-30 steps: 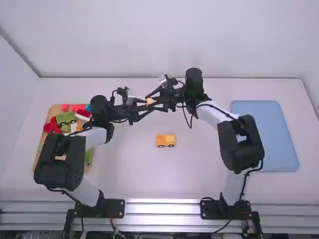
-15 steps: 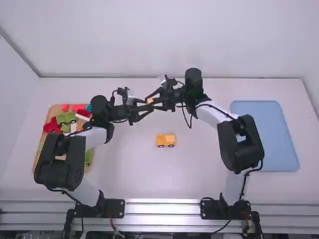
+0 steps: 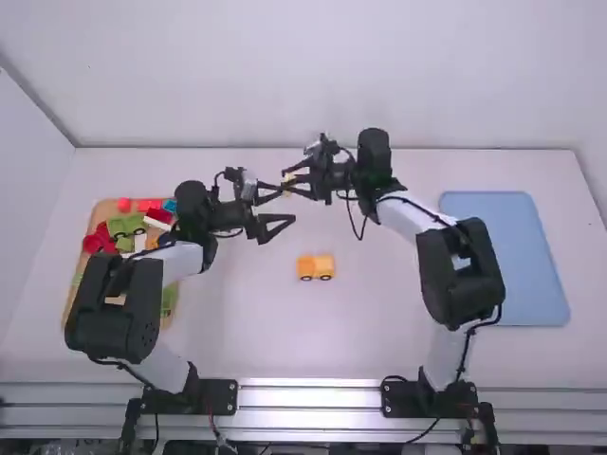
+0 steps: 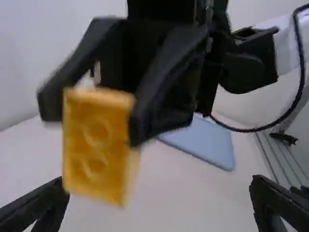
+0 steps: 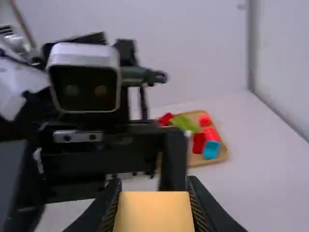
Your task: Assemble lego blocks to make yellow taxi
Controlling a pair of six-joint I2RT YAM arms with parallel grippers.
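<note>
Above the table's far middle, my right gripper [image 3: 292, 183] is shut on a yellow block [image 3: 287, 185]. In the right wrist view that block [image 5: 153, 211] sits between the fingertips of my right gripper [image 5: 154, 203]. The left wrist view shows the block [image 4: 95, 145] with studs facing that camera. My left gripper [image 3: 284, 205] stands open with nothing between its fingers, just left of the right one; its fingers spread wide at the bottom of the left wrist view, where the gripper [image 4: 159, 198] shows again. A yellow vehicle piece [image 3: 316, 267] with dark wheels rests on the table nearer the bases.
At the left, partly behind the left arm, lies a wooden tray [image 3: 83, 248] holding red, green, blue and other blocks. A blue tray [image 3: 507, 256] lies on the table at the right, beside the right arm.
My left gripper has opened and let go of the yellow block. My right gripper has shifted slightly up the picture with the block. The vehicle piece on the table has stayed put.
</note>
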